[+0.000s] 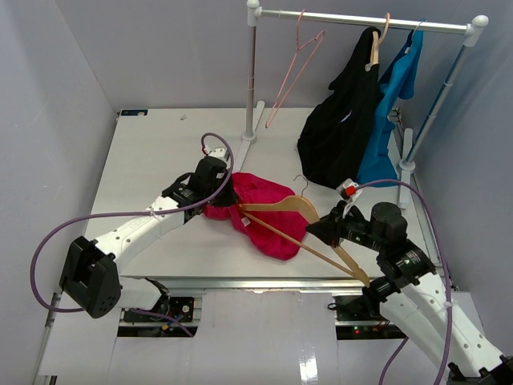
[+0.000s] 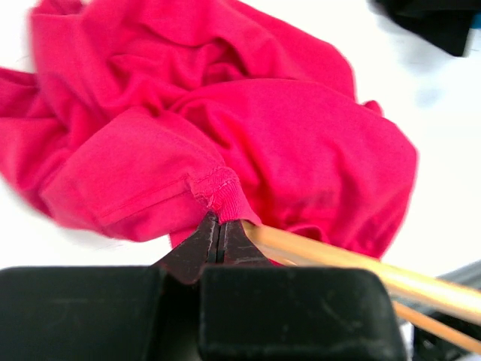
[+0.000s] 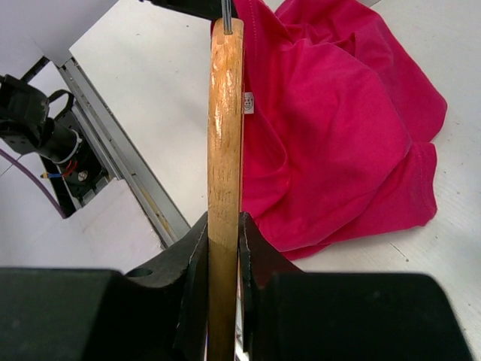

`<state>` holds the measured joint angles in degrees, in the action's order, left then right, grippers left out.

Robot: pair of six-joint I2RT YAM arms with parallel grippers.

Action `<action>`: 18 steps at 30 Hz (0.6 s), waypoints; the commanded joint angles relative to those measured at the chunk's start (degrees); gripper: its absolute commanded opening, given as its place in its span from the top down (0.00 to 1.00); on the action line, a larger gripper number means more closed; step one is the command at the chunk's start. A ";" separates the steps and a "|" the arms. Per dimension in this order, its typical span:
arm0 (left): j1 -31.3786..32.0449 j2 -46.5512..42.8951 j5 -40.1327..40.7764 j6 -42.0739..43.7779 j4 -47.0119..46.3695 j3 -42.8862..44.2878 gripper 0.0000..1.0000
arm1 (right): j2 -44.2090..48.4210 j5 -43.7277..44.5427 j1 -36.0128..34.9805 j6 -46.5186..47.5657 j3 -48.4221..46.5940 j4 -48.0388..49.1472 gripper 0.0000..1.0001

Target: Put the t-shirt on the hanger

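Note:
The magenta-red t-shirt (image 1: 268, 220) lies crumpled on the table's near middle. The tan wooden hanger (image 1: 276, 206) lies across it, one end tucked at the shirt's left side. My left gripper (image 1: 230, 204) is shut on the shirt's ribbed collar edge; in the left wrist view its jaws (image 2: 219, 226) pinch the collar (image 2: 219, 189), with the hanger bar (image 2: 338, 263) just to the right. My right gripper (image 1: 315, 231) is shut on the hanger bar (image 3: 225, 113); its own view shows the gripper (image 3: 224, 233), the t-shirt (image 3: 338, 128) and its white label (image 3: 249, 102).
A clothes rack (image 1: 361, 20) stands at the back with a pink wire hanger (image 1: 292, 68), a black garment (image 1: 341, 132) on a wooden hanger, and a blue shirt (image 1: 393, 104). Its left post (image 1: 251, 80) stands just behind the shirt. The table's front edge (image 1: 256, 282) is close.

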<state>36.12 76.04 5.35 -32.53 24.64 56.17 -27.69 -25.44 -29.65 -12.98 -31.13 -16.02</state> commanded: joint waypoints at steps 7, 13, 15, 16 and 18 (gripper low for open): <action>-0.26 -5.54 -8.56 -1.60 -2.86 4.83 1.00 | -8.78 -0.54 -1.18 -1.92 -1.16 25.70 0.92; -0.26 -5.86 -15.58 -0.06 -2.85 9.09 1.00 | -11.89 -1.13 -4.68 -3.56 1.91 38.25 0.92; -0.26 -5.99 -18.21 0.81 -3.08 10.59 1.00 | -13.01 -1.83 -6.42 -3.88 3.43 42.51 0.92; -0.26 -5.99 -19.09 1.40 -2.95 11.07 1.00 | -13.60 -1.58 -7.67 -3.37 3.97 44.06 0.92; -0.26 -6.06 -19.47 3.04 -2.00 12.76 1.00 | -14.58 0.47 -9.91 -2.25 4.27 45.30 0.92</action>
<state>35.93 72.21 -8.11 -32.55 23.81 64.06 -40.53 -22.48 -34.43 -15.16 -27.78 14.83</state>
